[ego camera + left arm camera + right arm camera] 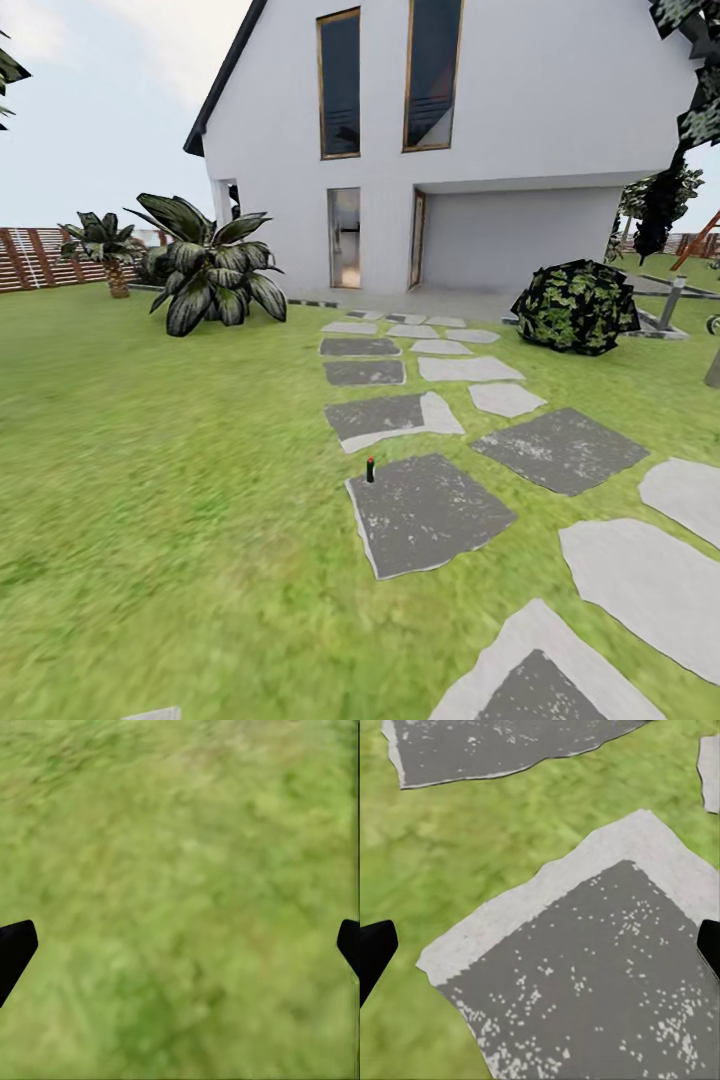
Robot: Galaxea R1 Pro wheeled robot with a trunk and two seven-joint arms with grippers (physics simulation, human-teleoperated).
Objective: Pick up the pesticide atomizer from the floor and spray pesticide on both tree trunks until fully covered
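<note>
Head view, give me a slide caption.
Small atomizer standing at a dark stepping stone's corner, lawn and white house beyond.

The lawn is a blurry yellow-green. Across the middle and lower right of the head view, the stepping stones are dark grey flecked with white, some pale grey or pale-edged. A small object at centre frame is dark with a red top. The house is white with dark, tan-framed windows. The fence at the left edge is reddish-brown and slatted. The round bush at right is mottled green and black. The left end effector and the right end effector have black fingers.
</note>
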